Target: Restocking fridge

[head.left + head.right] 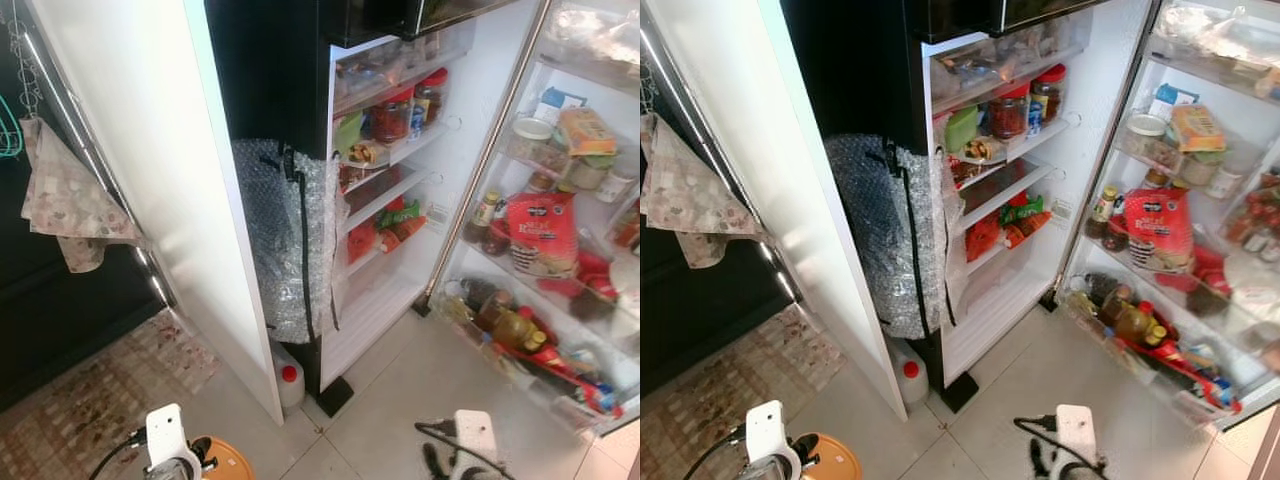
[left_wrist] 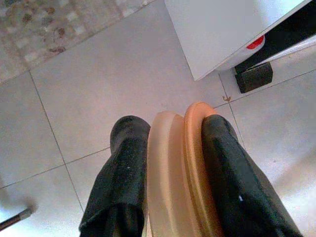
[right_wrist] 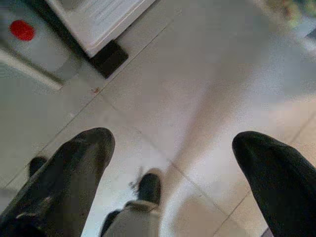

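Left jaws: the left gripper is closed on a round, flat thing of pale and orange plastic, like two thin lids or plates pressed together. It is pinched edge-on between the two black fingers.

Where the thing is: it is held low, over the floor, in front of the open fridge and well apart from the shelves. Its orange edge can be seen beside the left wrist in the head view.

Right jaws: the right gripper is spread wide, and nothing is held in it. It hangs over the floor.

What could go wrong: the round thing is gripped by its two flat faces, so it may be tipped or slid out if the arm is swung fast. The two layers may also be pulled apart. The door racks are packed full, so a bottle may be knocked down if the arm is brought in from the right side.

Fridge: the tall black fridge is open. Red-lidded jars are stood on an upper shelf and red packets on a lower one. The bottom shelf looks bare. A red and white bag and a bottle of yellow oil are kept in the door.

Floor and room: pale square floor tiles are laid under the robot. A white jug with a red cap is tucked by the fridge foot, below a wad of bubble wrap. A patterned cloth is hung at the left.
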Controlling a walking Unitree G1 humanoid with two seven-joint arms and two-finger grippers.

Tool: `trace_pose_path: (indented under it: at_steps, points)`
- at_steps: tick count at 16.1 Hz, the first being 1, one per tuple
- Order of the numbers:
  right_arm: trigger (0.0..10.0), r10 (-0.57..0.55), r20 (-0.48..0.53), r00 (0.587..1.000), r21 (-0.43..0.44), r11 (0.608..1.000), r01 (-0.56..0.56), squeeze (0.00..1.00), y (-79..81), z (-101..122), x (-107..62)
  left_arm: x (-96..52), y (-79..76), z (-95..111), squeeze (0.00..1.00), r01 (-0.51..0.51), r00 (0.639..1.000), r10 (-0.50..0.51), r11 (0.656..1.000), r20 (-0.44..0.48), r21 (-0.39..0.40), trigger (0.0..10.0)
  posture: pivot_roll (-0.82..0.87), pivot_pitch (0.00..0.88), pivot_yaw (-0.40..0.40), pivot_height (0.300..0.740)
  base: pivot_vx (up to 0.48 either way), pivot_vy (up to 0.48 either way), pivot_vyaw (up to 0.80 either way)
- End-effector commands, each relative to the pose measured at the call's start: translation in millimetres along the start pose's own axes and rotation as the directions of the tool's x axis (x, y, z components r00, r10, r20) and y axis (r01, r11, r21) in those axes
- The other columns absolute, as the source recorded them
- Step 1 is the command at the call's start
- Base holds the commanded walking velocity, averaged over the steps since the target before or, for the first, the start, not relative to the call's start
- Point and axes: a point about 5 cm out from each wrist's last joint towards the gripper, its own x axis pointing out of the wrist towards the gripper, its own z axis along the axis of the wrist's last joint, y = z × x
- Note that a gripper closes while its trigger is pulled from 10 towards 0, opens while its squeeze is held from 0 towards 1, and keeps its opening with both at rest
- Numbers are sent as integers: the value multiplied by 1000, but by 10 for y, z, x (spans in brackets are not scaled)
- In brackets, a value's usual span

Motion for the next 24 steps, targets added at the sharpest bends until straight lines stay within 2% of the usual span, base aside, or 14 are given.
trace_pose_path:
  at_steps: [1,5,7,11,16,20,22,24]
  points:
    - [10000,6,-17,1000,-7,1000,-6,0,2,-42,-6,-8,40,-51,0,-16,1000,16,1000,-23,16,10000,26,0,9,740,0,0,0]
    - [10000,2,-23,1000,-44,999,-3,0,-16,-66,-13,-11,54,-64,0,-10,999,11,999,-30,50,10000,18,0,16,740,0,-67,0]
    - [10000,-8,-18,1000,-61,998,7,0,-49,-71,-18,-13,51,-77,0,-9,999,10,999,-32,51,10000,18,0,16,740,0,-298,791]
    - [10000,-8,-24,1000,-28,1000,7,0,-48,-81,-19,-16,42,-100,0,-7,999,9,999,-38,54,10000,19,0,17,740,0,-294,200]
    - [10000,-14,-35,999,-84,996,11,0,-68,-95,-22,-20,35,-123,0,-4,999,6,999,-43,54,10000,13,0,15,740,0,-289,380]
    - [10000,-23,-34,999,-75,997,21,0,-94,-106,-27,-20,38,-123,0,-6,999,8,999,-44,51,10000,19,0,11,740,0,-286,800]
    - [10000,-25,-27,999,-44,999,24,0,-89,-97,-26,-20,44,-123,0,-9,999,11,999,-45,48,10000,16,0,13,740,0,-289,0]
    - [10000,-24,-21,999,-62,998,22,0,-87,-82,-23,-20,45,-124,0,-9,999,11,999,-45,49,10000,15,0,14,740,0,-283,0]
